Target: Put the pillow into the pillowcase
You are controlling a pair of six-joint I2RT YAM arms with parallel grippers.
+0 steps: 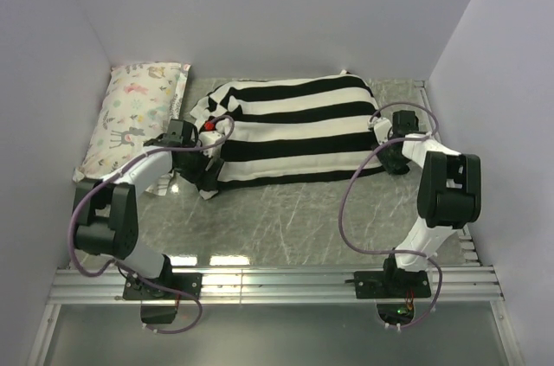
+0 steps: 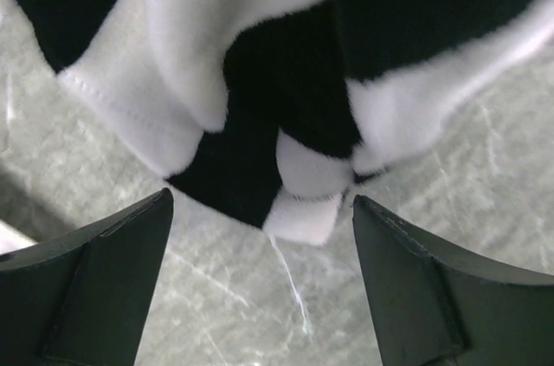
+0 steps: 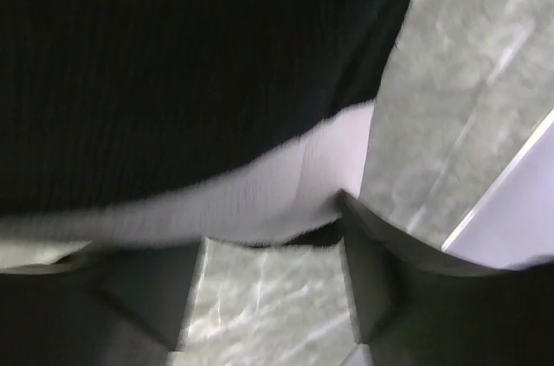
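The pillowcase [image 1: 294,128] is soft, fleecy stuff, light and limp. It should bunch and fold rather than hold any shape, and a pinch will lift only the layer it catches. Its pile looks grippy, not slick, and nothing about it is fragile. The best places to take hold are probably the stitched hem and the loose corners at its 9 o'clock end, where the cloth is doubled and gathered. Anything plump inside will drag against the fabric, so a hold at both ends seems wise.

It lies across the middle of the grey marbled worktop [image 1: 286,219] in broad black and white bands running from 9 to 3 o'clock. It is flat rather than swollen. The cream pillow is out in the open, not yet inside. This printed pillow [image 1: 134,111] sits apart at about 10 o'clock, against the wall.

The left gripper [image 2: 260,197] is at the case's 8 o'clock corner, jaws standing wide apart with nothing between them. A rumpled fold of black and white cloth lies just ahead of the tips.

The right gripper [image 3: 273,240] is at the 4 o'clock end. Its view is blurred. The white hem reaches down to the jaws, but I cannot tell whether they have caught it.
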